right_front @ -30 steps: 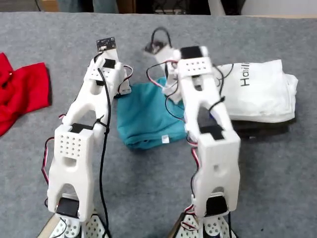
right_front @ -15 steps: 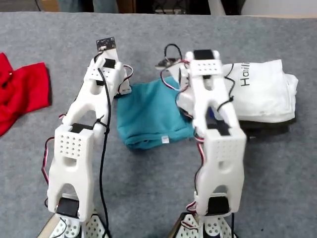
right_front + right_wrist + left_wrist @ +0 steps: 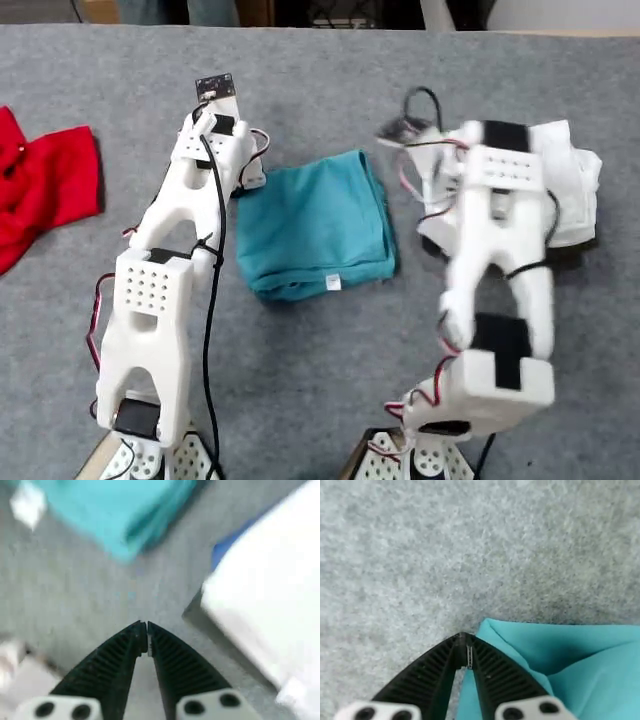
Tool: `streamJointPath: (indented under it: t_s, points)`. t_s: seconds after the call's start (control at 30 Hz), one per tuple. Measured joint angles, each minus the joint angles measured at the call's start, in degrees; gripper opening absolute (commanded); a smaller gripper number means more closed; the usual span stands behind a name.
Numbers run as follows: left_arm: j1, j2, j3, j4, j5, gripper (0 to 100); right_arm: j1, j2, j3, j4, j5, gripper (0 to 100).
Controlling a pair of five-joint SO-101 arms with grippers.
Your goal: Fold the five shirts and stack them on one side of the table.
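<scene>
I count five shirts on the table [image 3: 320, 385]: one folded teal shirt [image 3: 315, 225], one crumpled red shirt [image 3: 45, 185], one folded white shirt [image 3: 578, 185] and one dark shirt [image 3: 578, 248] and one blue shirt under it, plus two arms, my left arm [image 3: 170, 260] and right arm [image 3: 495, 260].

Teal cotton shirt [image 3: 315, 225]: folded into a flat rectangle in the middle of the grey table [image 3: 300, 80].
White fabric shirt [image 3: 575, 180]: folded, lying on top of a dark folded garment [image 3: 578, 250], right side.
Red shirt [image 3: 45, 185]: crumpled and unfolded, far left.
</scene>
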Motion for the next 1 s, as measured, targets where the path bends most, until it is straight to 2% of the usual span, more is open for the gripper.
streamJointPath:
  t_s: [0.13,0.2,0.4,0.5,0.63,0.73,0.87,1.0]
  points:
    - [0.0,0.0,0.0,0.0,0.0,3,-10.0,1.0,0.2,-10.3,-13.2,1.5]
    - [0.0,0.0,0.0,0.0,0.0,3,-11.9,3.3,2.4,-12.0,-15.4,1.5]
    - [0.0,0.0,0.0,0.0,0.0,3,-9.1,12.4,10.1,-18.1,-16.6,1.5]
    - [0.0,0.0,-0.1,0.0,3.0,3,-6.4,13.9,10.5,-19.2,-16.6,1.5]
    - [0.0,0.0,-0.2,0.0,5.2,3,-9.0,12.7,4.2,-14.1,-16.6,1.5]
    - [0.0,0.0,-0.2,0.0,5.4,3,-12.5,9.1,-1.8,-6.8,-16.5,1.5]
    - [0.0,0.0,-0.2,0.0,5.5,3,-13.6,4.1,-7.8,2.3,-16.4,1.5]
    - [-0.5,-1.0,-1.7,3.0,0.6,3,-11.3,-1.7,-13.0,6.4,-16.8,1.6]
